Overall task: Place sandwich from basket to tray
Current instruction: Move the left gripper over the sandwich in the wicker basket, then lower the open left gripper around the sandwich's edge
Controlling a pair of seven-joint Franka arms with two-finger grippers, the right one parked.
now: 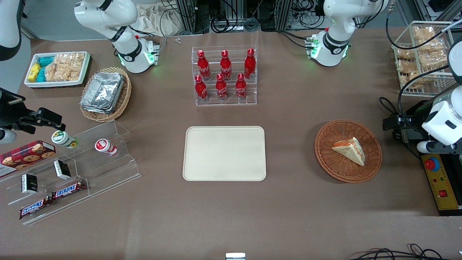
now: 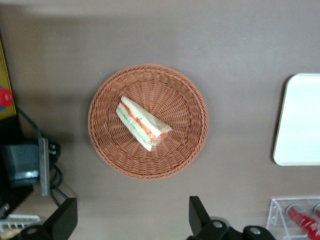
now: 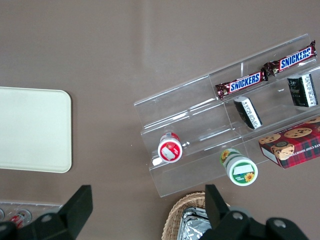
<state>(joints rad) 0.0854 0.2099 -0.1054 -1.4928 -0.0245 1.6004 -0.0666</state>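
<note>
The sandwich [image 1: 349, 148], a pale bread wedge with orange-red and green filling, lies in the round reddish-brown wicker basket [image 1: 325, 159] toward the working arm's end of the table. In the left wrist view the sandwich [image 2: 142, 124] rests near the middle of the basket [image 2: 105, 150]. The cream-beige tray [image 1: 224, 153] lies flat and bare at the table's middle; its edge shows in the left wrist view [image 2: 300, 120]. My left gripper [image 1: 391, 122] hangs above the table beside the basket, apart from it. In the wrist view the gripper [image 2: 132, 210] is open wide and holds nothing.
A clear rack of red bottles [image 1: 224, 76] stands farther from the front camera than the tray. A yellow control box with a red button [image 1: 438, 180] and cables lie beside the basket. A wire rack of bagged snacks [image 1: 422, 54] stands nearby.
</note>
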